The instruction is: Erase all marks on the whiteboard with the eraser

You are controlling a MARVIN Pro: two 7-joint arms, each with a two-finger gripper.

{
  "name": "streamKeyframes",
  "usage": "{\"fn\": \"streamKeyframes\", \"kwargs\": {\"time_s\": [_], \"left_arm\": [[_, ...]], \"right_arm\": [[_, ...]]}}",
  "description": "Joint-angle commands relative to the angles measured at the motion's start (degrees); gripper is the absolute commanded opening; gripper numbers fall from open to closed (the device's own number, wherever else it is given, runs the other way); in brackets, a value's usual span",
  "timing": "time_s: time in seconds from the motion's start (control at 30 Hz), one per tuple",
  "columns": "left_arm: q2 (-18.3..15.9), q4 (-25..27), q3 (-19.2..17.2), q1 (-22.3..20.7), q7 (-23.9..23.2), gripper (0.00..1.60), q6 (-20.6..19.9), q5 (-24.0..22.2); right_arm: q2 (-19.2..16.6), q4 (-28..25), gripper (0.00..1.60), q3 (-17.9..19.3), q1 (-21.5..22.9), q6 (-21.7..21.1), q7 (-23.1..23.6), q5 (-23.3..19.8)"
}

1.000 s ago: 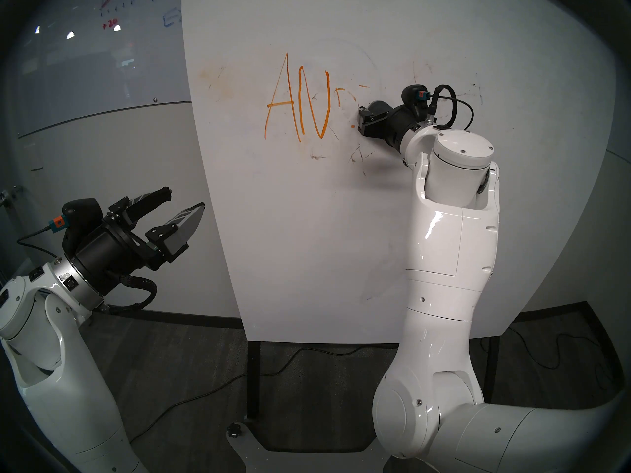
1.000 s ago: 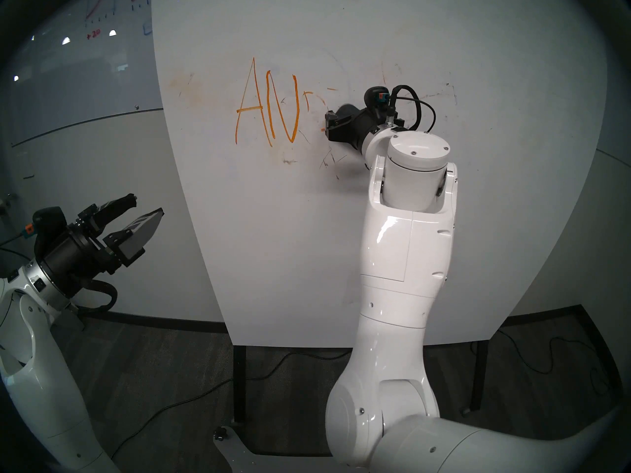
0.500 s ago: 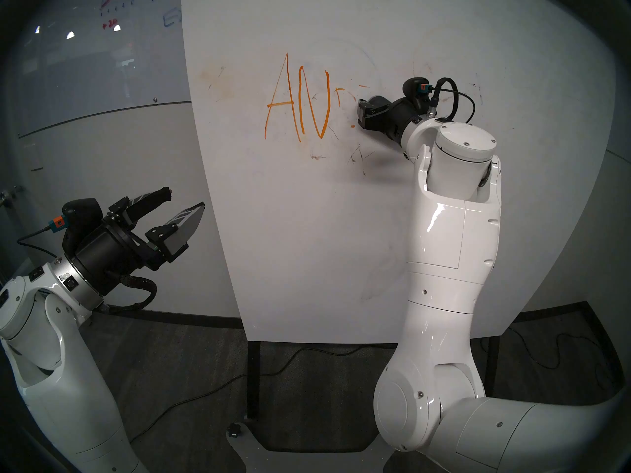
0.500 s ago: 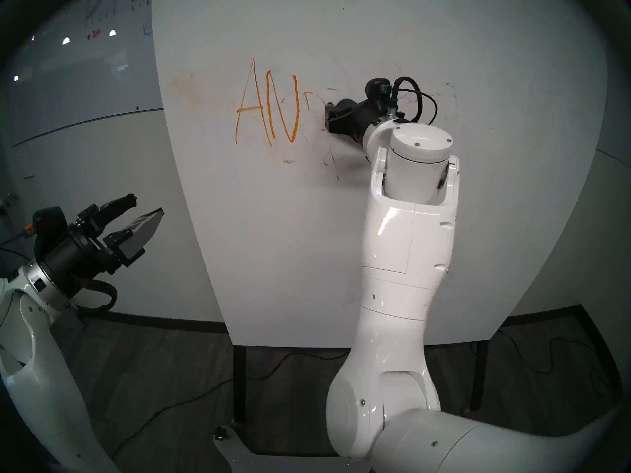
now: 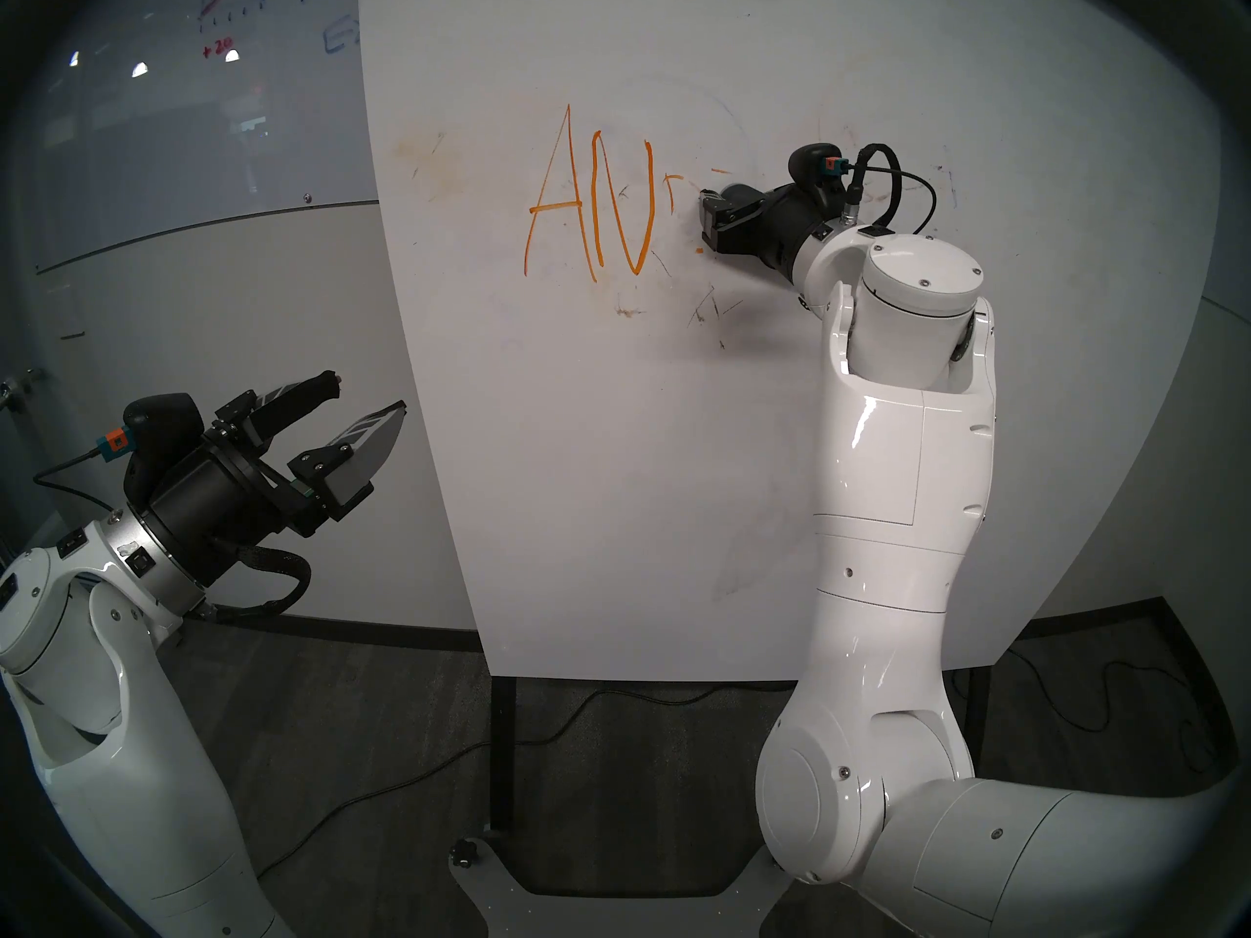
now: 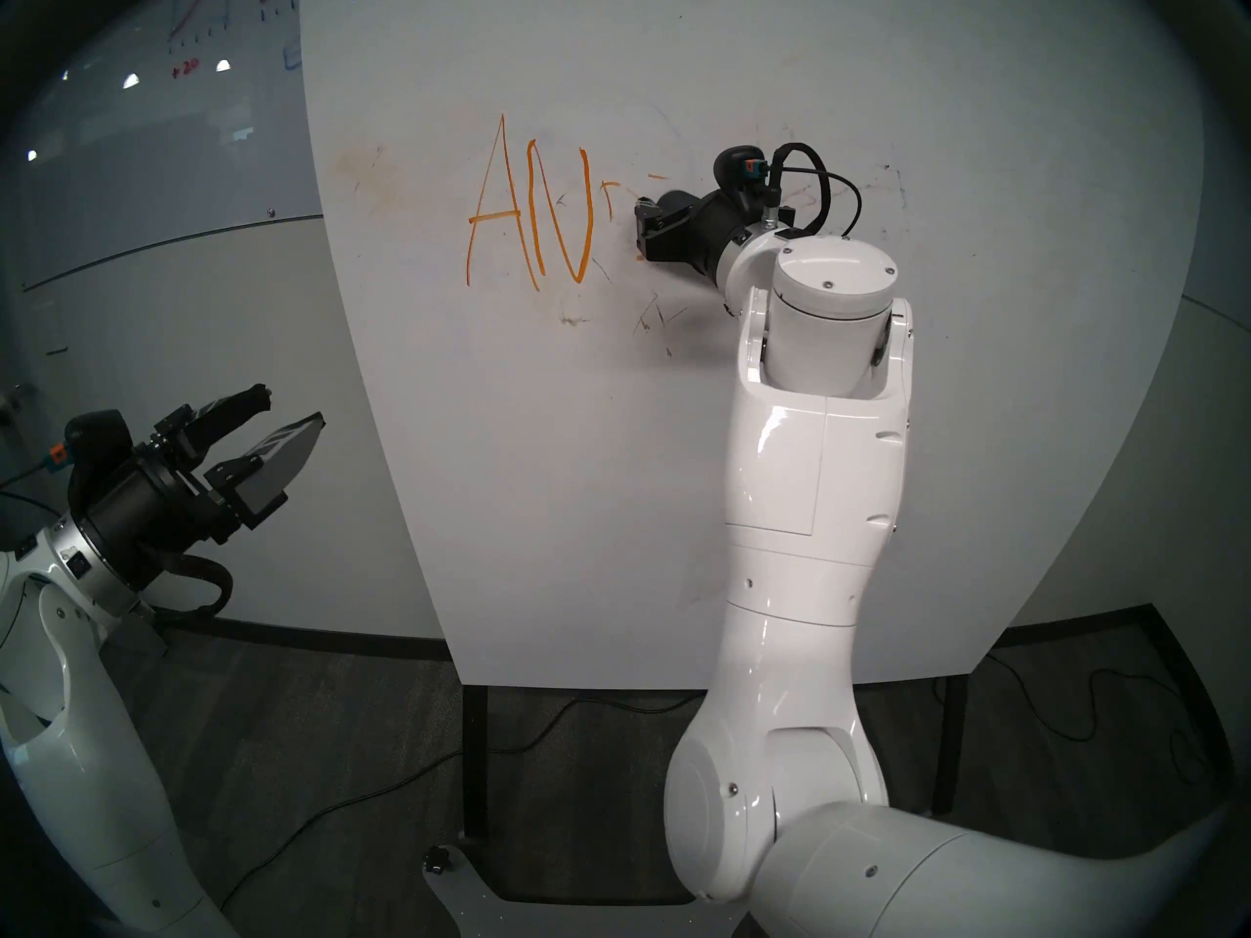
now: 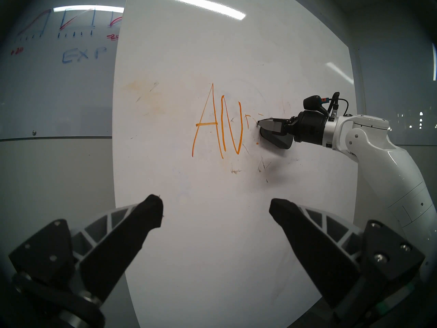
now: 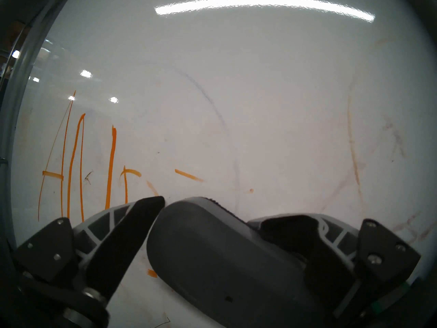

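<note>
The right gripper (image 8: 208, 216) is clamping the one eraser (image 8: 212, 254) against the whiteboard (image 5: 677, 476); two whole orange letters (image 5: 589, 205) are sitting at its nine o'clock. The left gripper (image 7: 216, 214) is hanging spread, empty.

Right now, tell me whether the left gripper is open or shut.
Open. The left gripper shows its two fingers spread wide with only bare whiteboard between them, gripping nothing.
</note>
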State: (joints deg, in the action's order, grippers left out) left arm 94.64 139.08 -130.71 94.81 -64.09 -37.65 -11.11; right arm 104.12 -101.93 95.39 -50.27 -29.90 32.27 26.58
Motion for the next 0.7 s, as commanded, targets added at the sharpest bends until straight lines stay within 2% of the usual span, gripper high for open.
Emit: {"fn": "streamKeyframes", "kwargs": {"time_s": [0.0, 0.37, 0.67], "left_arm": [[-0.10, 0.92, 0.12, 0.04, 0.02, 1.60, -0.05, -0.15], [-0.10, 0.92, 0.12, 0.04, 0.01, 1.60, -0.05, -0.16], [-0.10, 0.92, 0.13, 0.05, 0.04, 1.60, -0.05, -0.19]], "right_arm": [[1.48, 1.52, 1.60, -2.11, 5.38, 2.11, 0.43, -1.31], [2.57, 4.01, 1.60, -2.37, 7.82, 3.57, 0.18, -2.09], [2.89, 3.53, 1.60, -2.02, 7.53, 3.52, -0.04, -2.13]]}}
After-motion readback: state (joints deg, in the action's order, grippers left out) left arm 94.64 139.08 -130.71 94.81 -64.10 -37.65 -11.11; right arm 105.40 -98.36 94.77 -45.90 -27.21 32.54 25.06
